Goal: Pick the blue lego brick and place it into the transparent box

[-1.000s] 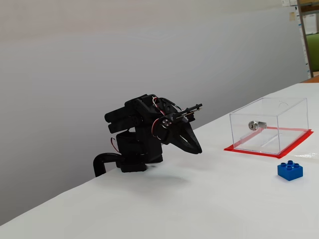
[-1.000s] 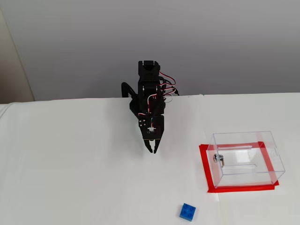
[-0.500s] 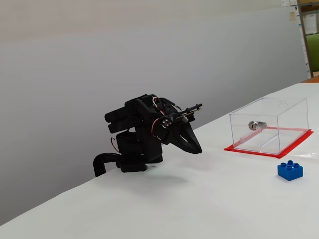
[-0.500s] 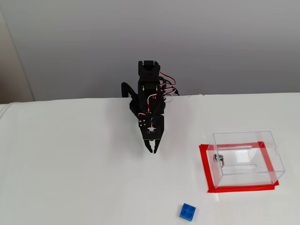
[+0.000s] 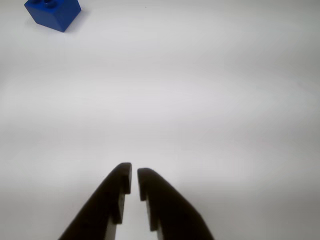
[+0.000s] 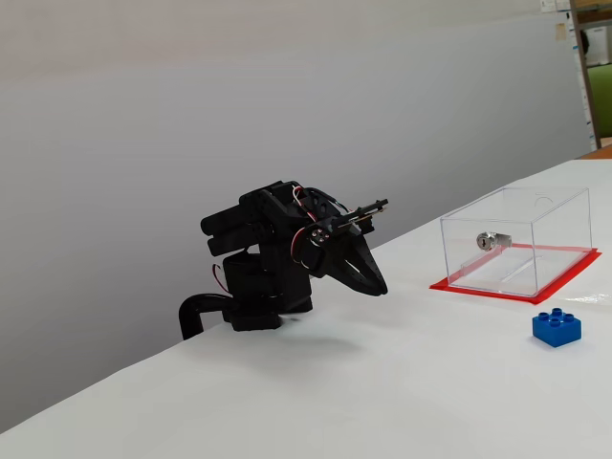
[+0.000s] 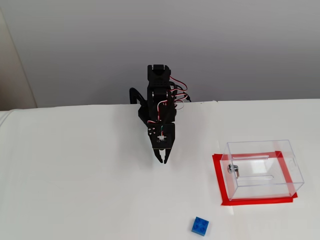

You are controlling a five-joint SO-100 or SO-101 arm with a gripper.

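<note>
Over on the left of a fixed view, the black arm (image 6: pixel 263 263) sits folded low at the back edge of the white counter (image 6: pixel 382 402), its gripper (image 6: pixel 381 288) angled down and hanging just above the surface. In the wrist view the gripper (image 5: pixel 134 175) shows its two dark fingers (image 5: pixel 116 192) nearly together, only a thin sliver of counter between the tips, and nothing held. Moving right, the blue lego brick (image 6: pixel 557 328) sits studs-up on the bare counter, well apart from the gripper; in the wrist view it is up in the top left corner (image 5: pixel 52 11), partly cut off by the edge. From above, the brick (image 7: pixel 200 226) lies near the front of the counter, ahead of the gripper (image 7: pixel 162 160) and to its right. Farthest right stands the transparent box (image 7: pixel 262 169) on its red base, a small silver lock (image 6: pixel 491 241) on one wall, the brick outside it and near its front left corner.
</note>
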